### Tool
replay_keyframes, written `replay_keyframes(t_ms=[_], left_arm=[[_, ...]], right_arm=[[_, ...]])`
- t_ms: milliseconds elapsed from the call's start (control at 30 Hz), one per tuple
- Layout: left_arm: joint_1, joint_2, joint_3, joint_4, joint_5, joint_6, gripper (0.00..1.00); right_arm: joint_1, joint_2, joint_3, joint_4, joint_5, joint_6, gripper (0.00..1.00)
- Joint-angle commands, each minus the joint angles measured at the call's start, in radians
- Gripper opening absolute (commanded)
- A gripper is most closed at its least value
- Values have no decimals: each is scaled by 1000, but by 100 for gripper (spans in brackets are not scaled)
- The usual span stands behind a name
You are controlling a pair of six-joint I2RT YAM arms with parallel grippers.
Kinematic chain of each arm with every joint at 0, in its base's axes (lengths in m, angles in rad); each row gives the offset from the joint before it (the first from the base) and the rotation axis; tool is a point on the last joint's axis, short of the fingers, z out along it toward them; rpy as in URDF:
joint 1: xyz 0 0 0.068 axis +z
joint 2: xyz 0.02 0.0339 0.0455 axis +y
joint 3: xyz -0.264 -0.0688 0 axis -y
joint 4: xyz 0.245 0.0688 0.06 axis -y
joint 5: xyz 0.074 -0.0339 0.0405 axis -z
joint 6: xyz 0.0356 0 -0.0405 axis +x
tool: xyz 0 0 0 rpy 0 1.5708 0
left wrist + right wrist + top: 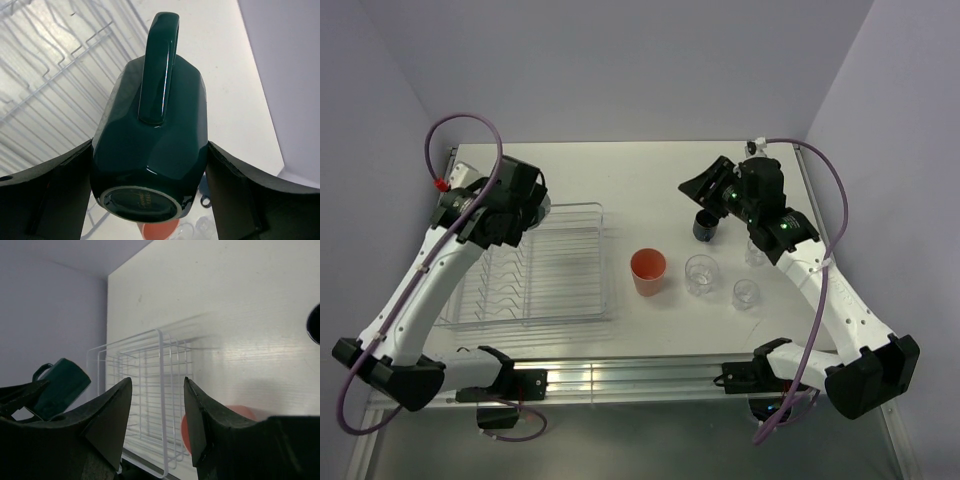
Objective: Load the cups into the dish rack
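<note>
Teal mug (pixel 150 135): dk glossy teal. Navy mug (pixel 705 226): v. dark blue. Tumbler (pixel 648 271): salmon-pink. Glasses (pixel 699 274): clear. Rack (pixel 604 262): clear, parallel ribs. Table (pixel 640 180): off-white.

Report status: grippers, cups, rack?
Left gripper shut on teal mug, above dish rack far corner. Right gripper open, empty, by navy mug. Nothing racked yet; path clear.

Teal mug (pixel 150 150) sideways nr rack (pixel 602 270) corner, hndl up

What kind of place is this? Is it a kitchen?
Probably a robot test bench, not a kitchen: a left arm and right arm bolted to a white table, bare walls around it, just a dish rack and cups set out.
</note>
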Motion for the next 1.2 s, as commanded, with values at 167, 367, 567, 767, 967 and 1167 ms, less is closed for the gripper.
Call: replay_keyframes(t_ms=[167,367,567,767,967,1167], left_arm=[[9,78,98,-174,-57,-347,0],[37,118,63,-172,18,-458,0],[50,160,9,-160,96,-557,0],[92,212,-14,-119,136,-535,0],[179,252,-54,-51,199,-400,0],[231,295,-74,0,246,-314,0]], right_arm=[[6,-21,55,-86,104,6,54],[6,-16,73,-119,133,17,57],[6,-24,79,-138,150,28,58],[6,-18,85,-158,150,28,59],[2,-19,73,-165,192,23,59],[2,-7,73,-161,187,34,59]])
